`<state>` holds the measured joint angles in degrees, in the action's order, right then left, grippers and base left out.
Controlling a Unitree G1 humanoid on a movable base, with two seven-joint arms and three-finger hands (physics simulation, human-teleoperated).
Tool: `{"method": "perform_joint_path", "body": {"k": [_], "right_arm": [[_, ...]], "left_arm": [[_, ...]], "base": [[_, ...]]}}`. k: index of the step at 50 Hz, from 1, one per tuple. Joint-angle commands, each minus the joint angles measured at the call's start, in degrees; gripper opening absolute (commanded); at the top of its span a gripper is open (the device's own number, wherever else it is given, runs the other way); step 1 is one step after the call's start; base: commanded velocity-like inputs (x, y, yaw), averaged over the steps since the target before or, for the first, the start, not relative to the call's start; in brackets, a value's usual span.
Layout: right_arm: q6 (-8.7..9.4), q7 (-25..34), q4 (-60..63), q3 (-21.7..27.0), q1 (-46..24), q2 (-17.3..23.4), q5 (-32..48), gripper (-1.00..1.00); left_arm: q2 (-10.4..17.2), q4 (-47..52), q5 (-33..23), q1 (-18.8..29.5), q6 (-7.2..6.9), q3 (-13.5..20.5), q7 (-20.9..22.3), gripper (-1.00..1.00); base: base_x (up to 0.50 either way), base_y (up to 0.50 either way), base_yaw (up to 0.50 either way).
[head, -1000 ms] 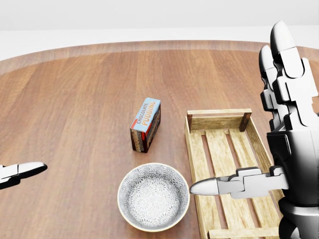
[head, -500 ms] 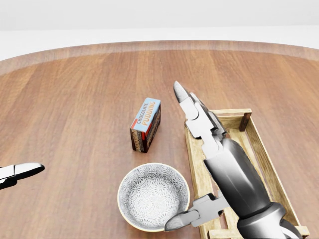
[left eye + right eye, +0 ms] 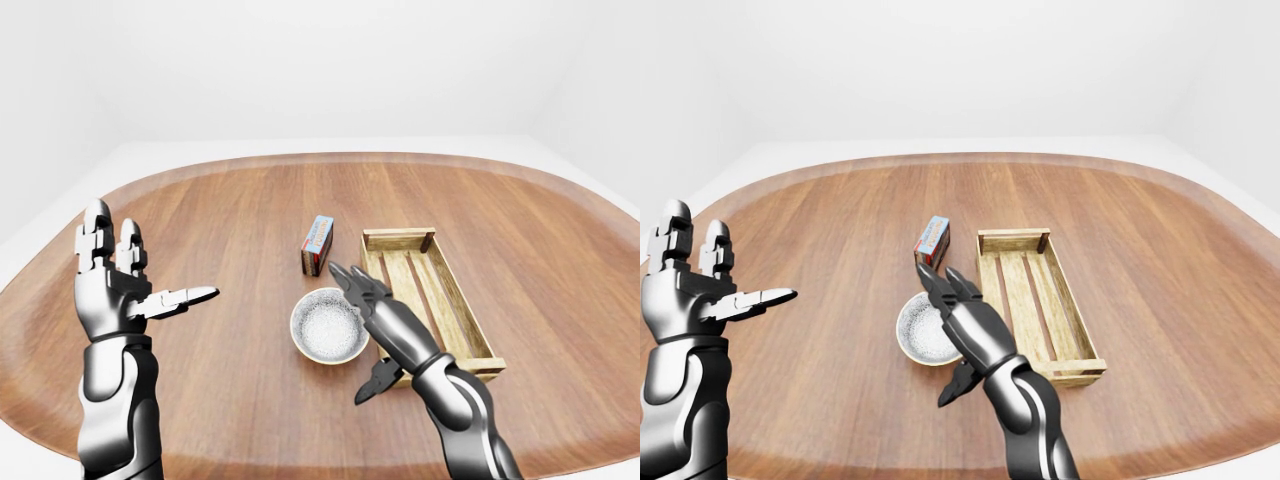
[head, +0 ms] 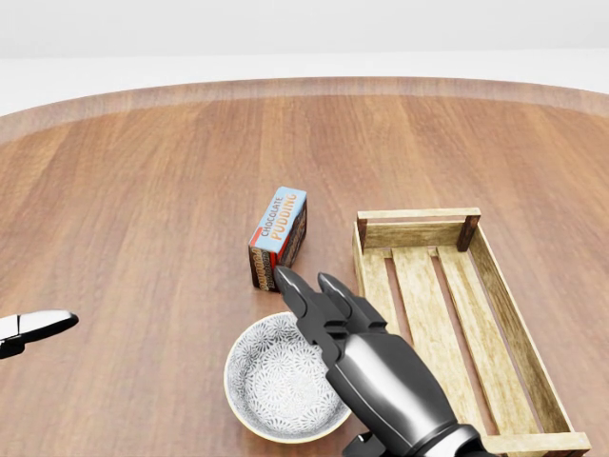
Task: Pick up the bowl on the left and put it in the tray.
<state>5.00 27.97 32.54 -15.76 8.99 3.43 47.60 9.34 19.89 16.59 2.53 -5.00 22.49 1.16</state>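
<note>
right robot hand: moved down from above tray to bowl, fingers spread | left robot hand: spread, idle | bowl not gripped yet

Rounded wooden table, plain white walls, pale floor.

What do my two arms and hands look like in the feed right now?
Both are glossy dark-grey metal with bright highlights. The left hand and right hand each have three blocky, jointed fingers ending in tapered, pointed tips. The forearms are smooth rounded shells, segmented at the joints. No cables, markings or sleeves show.
</note>
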Motion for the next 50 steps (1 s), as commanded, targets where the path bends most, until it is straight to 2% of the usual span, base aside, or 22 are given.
{"method": "perform_joint_path", "body": {"k": [1,15,50], "right_arm": [[0.00,1.0,-0.7,-1.4,1.3,-0.5,3.9,0.96],[0.00,-0.8,-5.5,-1.2,2.1,-0.5,7.3,0.97],[0.00,-0.8,-16.5,3.8,-1.7,-0.9,5.4,0.96]], "left_arm": [[0.1,-0.1,0.0,0.0,0.00,0.1,0.1,1.00],[0.3,-1.7,-0.4,0.6,0.00,-0.3,0.0,1.00],[0.9,-1.1,0.2,1.1,0.00,0.1,-0.6,1.00]], "base": [[0.00,0.00,0.00],[0.00,0.00,0.00],[0.00,0.00,0.00]]}}
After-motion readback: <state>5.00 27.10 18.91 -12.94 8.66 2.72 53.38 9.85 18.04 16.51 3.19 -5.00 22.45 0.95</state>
